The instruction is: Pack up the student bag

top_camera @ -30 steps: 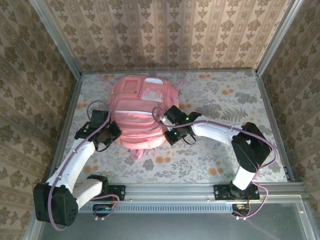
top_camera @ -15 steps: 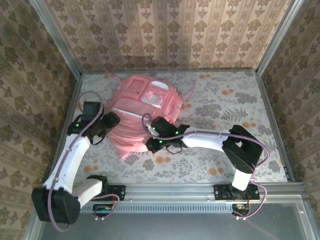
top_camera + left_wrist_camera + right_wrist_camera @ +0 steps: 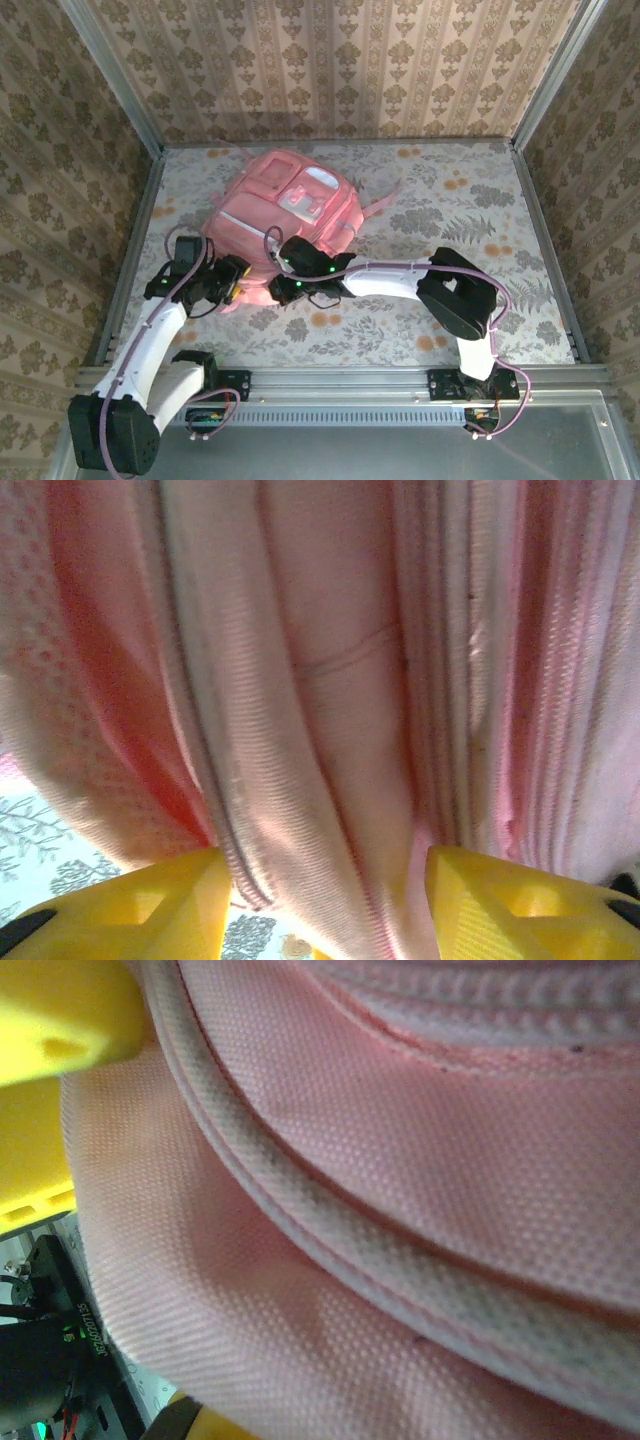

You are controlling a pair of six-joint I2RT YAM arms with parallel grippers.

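Gripping the near edge of the large pink fabric student bag (image 3: 285,205) with lighter front pockets looks like the step in hand, probably to lift or spread it for packing. No opening is visible, so that part is a guess.

To do it well, both sides should have cloth secured before any pull. Bite on a stitched seam, not loose fabric. Draw evenly, so the bag neither twists nor slides across the floral-patterned tabletop (image 3: 450,210). The left side needs to close on its fold first.

The right fingers (image 3: 60,1010) are yellow and closed tight on the bag. A fold of woven pink fabric with a pale piped seam is pinched between them, one finger above the fold and one below.

The left fingers (image 3: 150,900) are also yellow and stand moderately apart. A hanging fold of pink fabric and ribbed strips runs through the gap. Nothing is clamped, and I cannot tell whether the cloth touches the inner faces.

In the top view the bag lies on the tabletop, stretching away from both sets of fingers toward the far wall. Its near edge is bunched right at them. The left fingers are at the bag's near left corner, with the right fingers near them along the same edge.
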